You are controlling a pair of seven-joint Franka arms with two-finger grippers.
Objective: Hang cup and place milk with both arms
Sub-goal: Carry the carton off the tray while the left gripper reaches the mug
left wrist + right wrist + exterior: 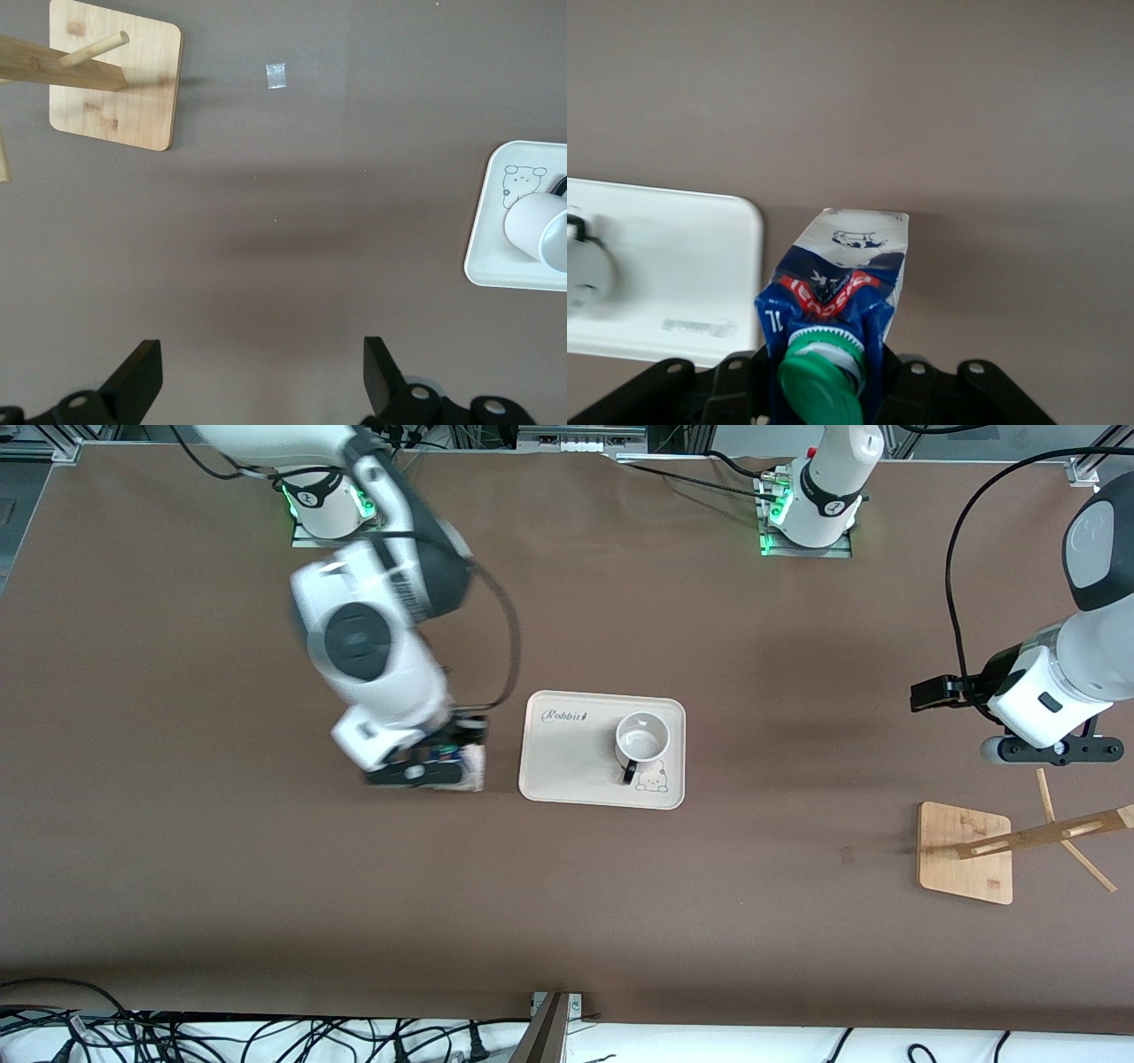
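Observation:
The milk (833,283), a blue and white carton with a green cap (819,390), is clamped between my right gripper's fingers (908,385). In the front view the right gripper (438,766) holds the milk (472,766) high over the table, beside the white tray (567,775) at the right arm's end. The white cup (642,737) stands upright on that tray, its black handle pointing toward the front camera. My left gripper (926,693) hangs open and empty above bare table beside the wooden rack (966,850). The left wrist view shows its gripper (261,376), the cup (536,226) and the tray (496,257).
The wooden rack has a flat square base (115,84) and slanting pegs (1045,834), near the left arm's end of the table. A small scrap of clear tape (277,76) lies on the brown table between rack and tray. Cables run along the table's front edge.

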